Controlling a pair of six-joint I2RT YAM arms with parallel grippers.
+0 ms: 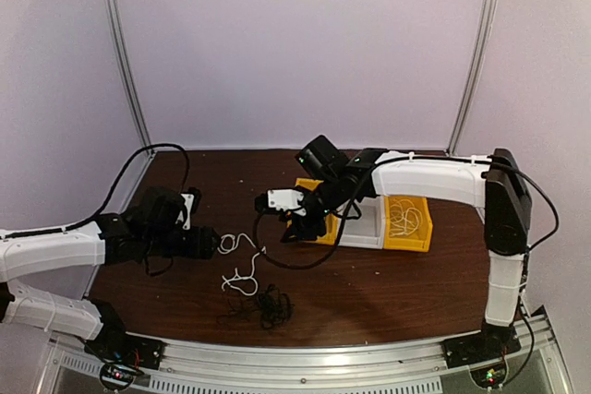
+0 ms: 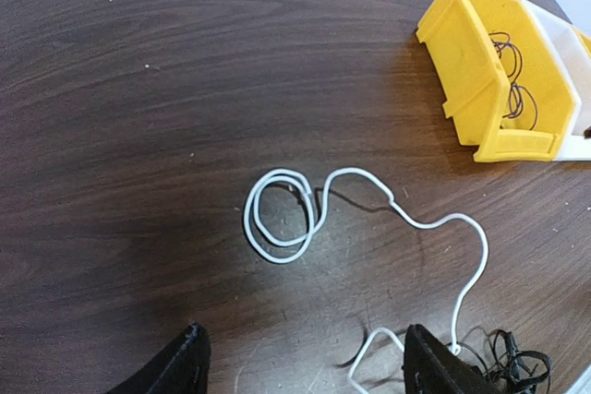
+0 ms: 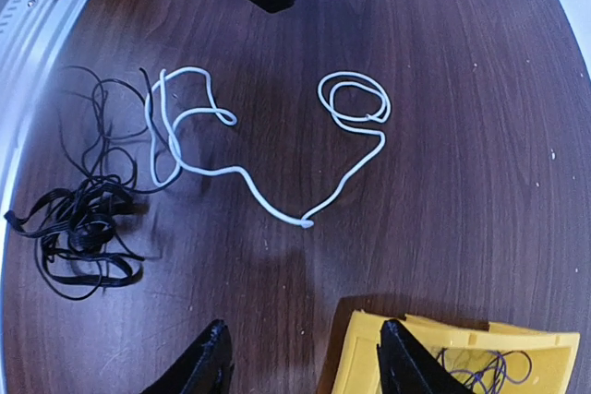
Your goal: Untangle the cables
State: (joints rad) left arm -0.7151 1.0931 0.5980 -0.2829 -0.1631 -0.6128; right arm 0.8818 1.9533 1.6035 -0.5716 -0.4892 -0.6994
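One white cable lies loose just ahead of the open right claw.

A thin white cable lies slack and flat on the table, left of centre. One end is coiled in a small double loop; the other wanders in loose bends toward the near edge. Beside those bends, close to the near edge, a thin black cable sits bunched in a knot, and its stray strands cross the white loops.

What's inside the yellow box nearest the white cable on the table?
Thin dark cables curl inside the yellow box. Its front wall hides part of the floor.
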